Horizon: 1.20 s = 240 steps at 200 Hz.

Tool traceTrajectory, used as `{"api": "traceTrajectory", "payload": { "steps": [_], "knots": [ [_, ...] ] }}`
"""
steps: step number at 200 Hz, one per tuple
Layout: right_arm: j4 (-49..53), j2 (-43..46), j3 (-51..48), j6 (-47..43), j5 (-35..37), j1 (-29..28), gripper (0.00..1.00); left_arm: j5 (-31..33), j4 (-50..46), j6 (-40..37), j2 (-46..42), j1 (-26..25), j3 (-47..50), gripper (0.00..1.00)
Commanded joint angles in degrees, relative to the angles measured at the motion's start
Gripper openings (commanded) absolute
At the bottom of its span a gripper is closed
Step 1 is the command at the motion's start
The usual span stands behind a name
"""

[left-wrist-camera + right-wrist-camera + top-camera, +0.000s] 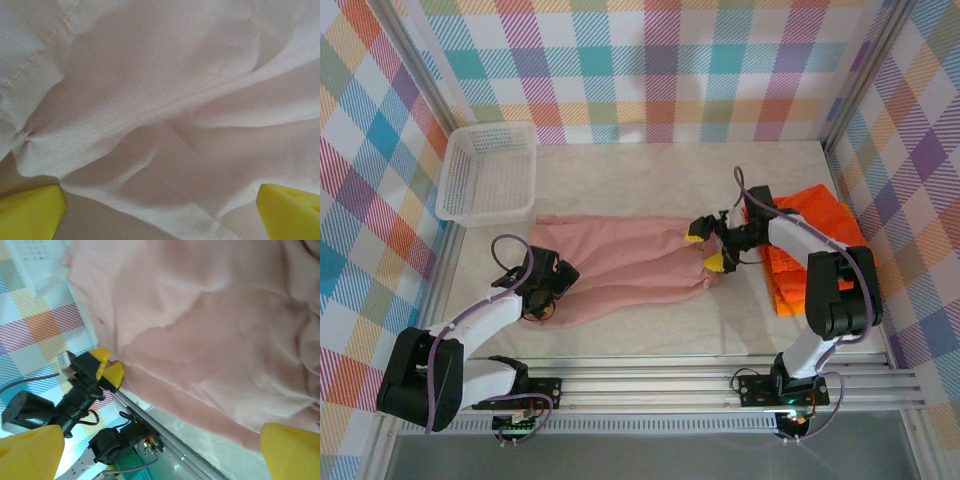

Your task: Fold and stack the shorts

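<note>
Hovering with left gripper (545, 290) and right gripper (706, 248) both gaping, bracketing the pink shorts (620, 265) not yet folded between them (orange shorts (825, 215) apparently stacked behind the right jaws).

Right arm (838, 290) partly hides the orange shorts (830, 210).

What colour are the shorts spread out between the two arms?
The shorts are dusty pink, clearest in the top external view.

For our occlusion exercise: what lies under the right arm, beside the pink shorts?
Orange shorts lie on the table there. The right arm covers part of them, so their number cannot be told.
</note>
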State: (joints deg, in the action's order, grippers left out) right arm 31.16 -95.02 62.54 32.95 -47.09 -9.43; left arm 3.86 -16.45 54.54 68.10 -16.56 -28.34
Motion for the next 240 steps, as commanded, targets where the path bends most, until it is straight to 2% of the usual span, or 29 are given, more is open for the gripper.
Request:
{"api": "traceTrajectory", "payload": {
  "steps": [1,39,69,105,142,163,188,220,240],
  "knots": [
    [2.2,0.15,5.75,-1.56,1.27,0.29,0.99,1.92,-6.5,-1.45,1.73,0.82,1.68,1.0],
    [2.32,-7.83,15.06,-0.44,5.53,1.27,0.99,2.03,-6.59,-1.63,1.42,0.81,1.79,1.0],
    [0.45,-16.68,19.16,1.62,5.49,3.34,1.0,2.19,-6.6,-1.82,1.28,0.82,1.87,1.0],
    [-1.83,-22.95,18.87,2.17,6.92,4.07,0.99,2.19,-6.54,-1.72,1.24,0.82,2.45,1.0],
    [-3.52,-24.16,16.92,2.18,9.56,4.74,0.99,2.21,-6.55,-1.65,1.02,0.82,3.11,1.0],
    [-4.48,-22.56,16.64,2.46,8.74,4.77,0.99,2.19,-6.58,-1.64,0.81,0.82,3.34,1.0],
    [-4.56,-16.52,16.32,1.73,9.67,4.58,1.0,2.23,-6.43,-1.65,0.59,0.82,3.35,1.0],
    [-5.73,-4.12,10.23,-1.83,15.37,2.76,0.99,2.06,-6.17,-1.37,0.7,0.82,3.53,1.0],
    [-5.22,2.69,5.6,-7.96,20.68,-0.15,0.99,2.15,-6.2,-1.37,0.8,0.82,3.55,1.0]
  ]
}}
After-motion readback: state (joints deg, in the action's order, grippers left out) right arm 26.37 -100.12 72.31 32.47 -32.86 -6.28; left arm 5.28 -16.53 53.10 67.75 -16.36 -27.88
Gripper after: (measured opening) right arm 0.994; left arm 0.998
